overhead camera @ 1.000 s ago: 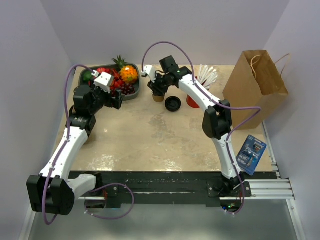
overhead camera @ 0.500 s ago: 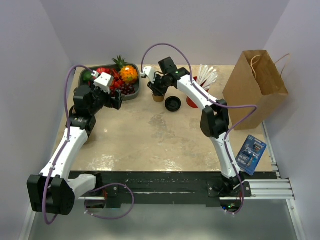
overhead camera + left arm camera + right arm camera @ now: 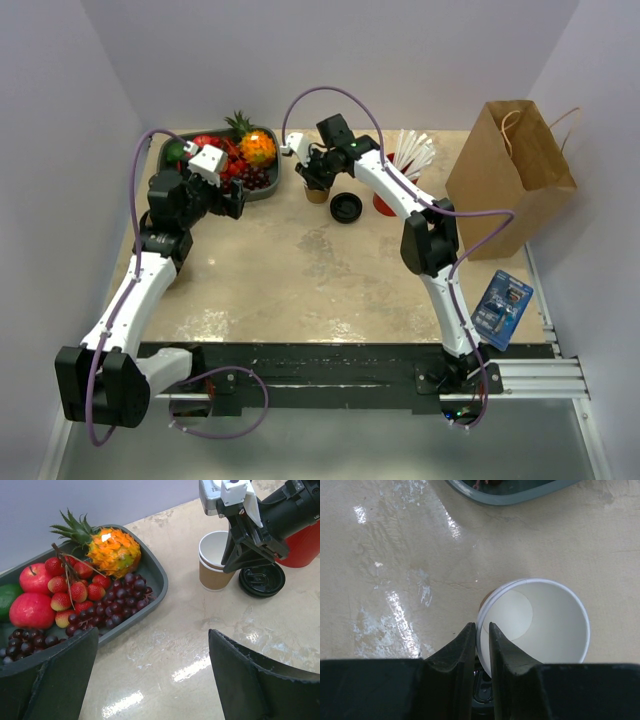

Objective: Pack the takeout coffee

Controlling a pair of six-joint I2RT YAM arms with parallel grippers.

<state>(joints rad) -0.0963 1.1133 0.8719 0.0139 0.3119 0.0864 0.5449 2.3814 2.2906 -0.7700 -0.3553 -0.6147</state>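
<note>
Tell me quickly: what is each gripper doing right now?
Left gripper: open, holding nothing.
Right gripper: closing on the rim of the paper cup.

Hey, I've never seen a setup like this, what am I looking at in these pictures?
Two white robot arms are bolted at a table's near edge, each ending in a two-fingered pincer. One picture looks down from above; the other two come from a camera on each wrist. On the table sit a tray of fruit, a paper cup, a black lid beside it, a red cup with straws and a brown paper bag. The left pincer hangs wide open near the tray, holding nothing. The right pincer is closing on the paper cup's rim, one finger inside, one outside.
</note>
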